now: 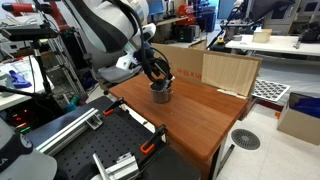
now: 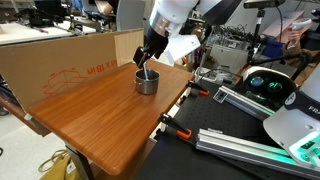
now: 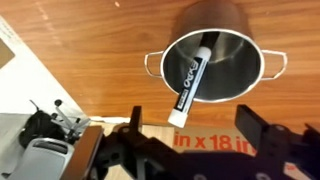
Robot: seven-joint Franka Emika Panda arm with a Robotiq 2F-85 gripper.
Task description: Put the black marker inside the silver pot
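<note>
The silver pot (image 3: 215, 60) stands on the wooden table, seen from above in the wrist view, with two small side handles. The black marker (image 3: 192, 78) lies slanted inside it, its dark part over the pot's dark inside and its pale end resting over the near rim. My gripper (image 3: 197, 130) is open and empty just above the pot; its two dark fingers stand on either side of the marker's pale end without touching it. In both exterior views the gripper (image 1: 157, 74) (image 2: 148, 56) hangs right over the pot (image 1: 161, 94) (image 2: 147, 83).
The wooden table (image 2: 95, 115) has a cardboard box (image 2: 60, 62) along its far side, which also shows in an exterior view (image 1: 228, 70). Metal rails and clamps (image 1: 120, 160) sit beside the table edge. Lab benches and equipment stand around.
</note>
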